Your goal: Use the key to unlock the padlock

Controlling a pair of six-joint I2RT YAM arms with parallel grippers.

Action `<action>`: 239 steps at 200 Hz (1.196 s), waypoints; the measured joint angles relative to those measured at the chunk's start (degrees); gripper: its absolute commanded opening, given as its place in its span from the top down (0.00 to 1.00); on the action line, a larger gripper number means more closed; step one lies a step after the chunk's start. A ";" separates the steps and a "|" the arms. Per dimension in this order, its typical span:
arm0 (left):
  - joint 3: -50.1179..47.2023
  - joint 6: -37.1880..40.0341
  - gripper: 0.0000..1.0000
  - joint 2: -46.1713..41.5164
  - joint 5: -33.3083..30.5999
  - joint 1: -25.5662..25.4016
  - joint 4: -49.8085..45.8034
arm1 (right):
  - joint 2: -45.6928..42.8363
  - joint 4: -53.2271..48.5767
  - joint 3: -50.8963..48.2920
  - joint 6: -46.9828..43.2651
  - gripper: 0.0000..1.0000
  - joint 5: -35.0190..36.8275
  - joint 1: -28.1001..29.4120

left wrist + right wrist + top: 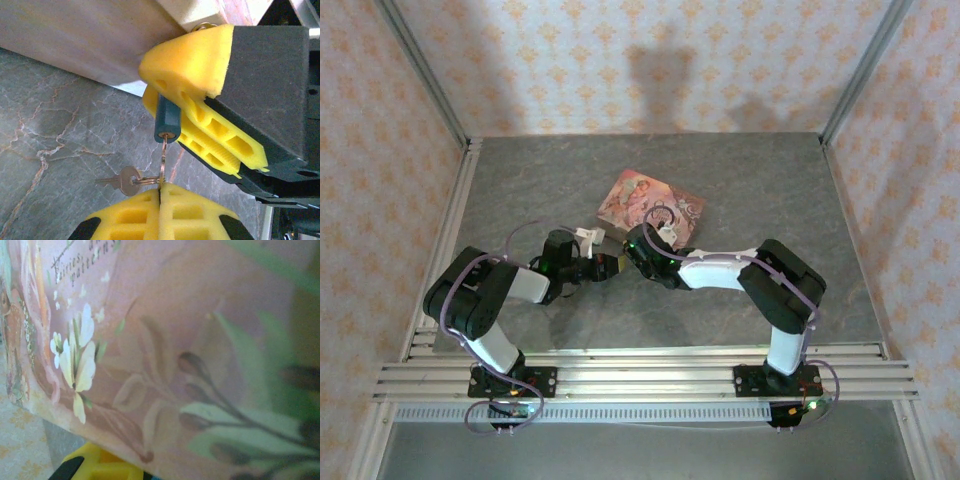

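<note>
Padlock (166, 120), small with a dark blue body, sits clamped between the yellow foam pads (200, 55) of the right gripper (154, 89). Its keyhole end pokes out past the pads and faces downward in the left wrist view. Straight below it, the left gripper (160, 199) has its two yellow pads pressed tight together on the thin metal key (163, 157), whose blade runs up into the keyhole. A second silvery key (125, 180) hangs on a ring (147, 180) beside those pads, above the grey marbled table (55, 125). In the overhead view both grippers meet just in front of the pink floral box (650, 205).
</note>
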 measured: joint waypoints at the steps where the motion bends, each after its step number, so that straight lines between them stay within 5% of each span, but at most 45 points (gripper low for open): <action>1: 0.02 0.07 1.00 0.00 0.02 0.00 -0.07 | 0.02 0.00 0.00 -0.02 1.00 0.00 -0.02; 101: 3.67 4.20 1.00 0.00 0.50 0.00 -6.78 | 1.01 -1.64 1.46 -1.42 1.00 -1.05 -0.24; 142: 4.11 5.42 0.66 -0.90 -0.74 0.07 -7.76 | 0.85 -1.66 1.42 -1.70 1.00 -1.42 -0.24; 239: -3.06 4.11 0.63 -9.29 -1.22 3.48 -6.54 | -0.04 -2.71 1.03 -1.75 1.00 -2.58 -0.07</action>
